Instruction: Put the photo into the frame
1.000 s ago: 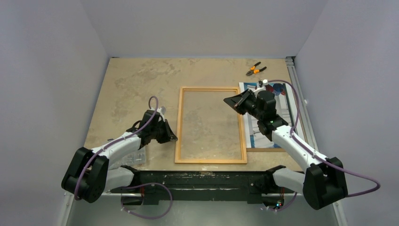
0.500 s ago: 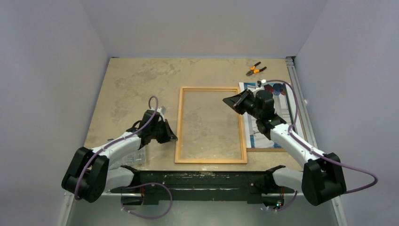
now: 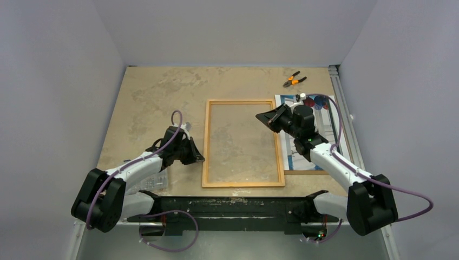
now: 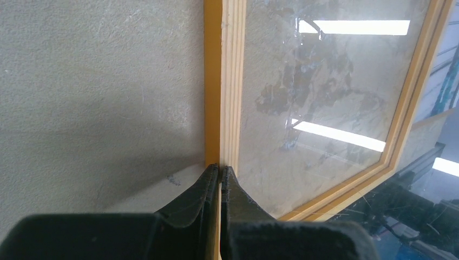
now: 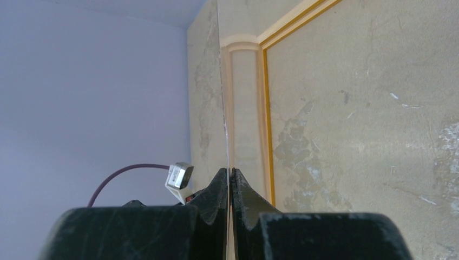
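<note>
The frame [image 3: 206,142], with a thin orange border, lies flat in the middle of the table. It also shows in the left wrist view [image 4: 213,81]. My left gripper [image 3: 198,157] [image 4: 221,167] is shut on the frame's left rail. My right gripper [image 3: 264,116] [image 5: 228,170] is over the frame's right side, shut on the edge of a thin clear pane [image 5: 223,108] that I see edge-on. The photo [image 3: 326,111], with dark red balloons, lies to the right of the frame, mostly hidden under my right arm.
A brown backing board [image 3: 303,171] lies under the photo. Orange-handled pliers [image 3: 294,80] lie at the back right. A clear plastic item [image 3: 147,184] sits by the left arm's base. A metal rail [image 3: 346,124] runs along the table's right edge.
My right gripper has shifted slightly left with the pane. The frame's near right corner has moved a touch. The left arm has not moved.
</note>
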Controlling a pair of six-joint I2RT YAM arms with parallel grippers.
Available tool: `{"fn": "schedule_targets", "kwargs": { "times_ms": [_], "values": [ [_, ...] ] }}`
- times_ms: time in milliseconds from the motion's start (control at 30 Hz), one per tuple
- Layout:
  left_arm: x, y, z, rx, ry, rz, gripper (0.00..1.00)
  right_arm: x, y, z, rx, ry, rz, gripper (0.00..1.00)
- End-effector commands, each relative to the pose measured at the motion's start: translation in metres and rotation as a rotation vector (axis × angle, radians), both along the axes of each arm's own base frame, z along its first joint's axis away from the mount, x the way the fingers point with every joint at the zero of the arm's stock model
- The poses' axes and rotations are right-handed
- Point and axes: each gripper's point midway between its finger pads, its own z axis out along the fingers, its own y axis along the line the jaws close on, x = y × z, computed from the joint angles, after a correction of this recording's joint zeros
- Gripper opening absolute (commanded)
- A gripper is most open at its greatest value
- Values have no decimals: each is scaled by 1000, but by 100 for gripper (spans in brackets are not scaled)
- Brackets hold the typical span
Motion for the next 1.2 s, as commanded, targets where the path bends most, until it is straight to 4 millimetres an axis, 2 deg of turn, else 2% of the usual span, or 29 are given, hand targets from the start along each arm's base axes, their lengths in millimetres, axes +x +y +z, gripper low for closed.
{"fn": "schedule_targets", "kwargs": {
  "times_ms": [0, 667, 1167],
  "values": [
    [-13, 16, -23, 83, 52, 4, 0, 0, 4, 3, 23, -25, 7, 0],
    [-13, 16, -24, 84, 57, 2, 0, -12, 6, -17, -8, 9, 32, 0],
    [-13, 15, -24, 82, 57, -1, 0, -18, 0, -57, -155, 67, 72, 0]
  ]
}}
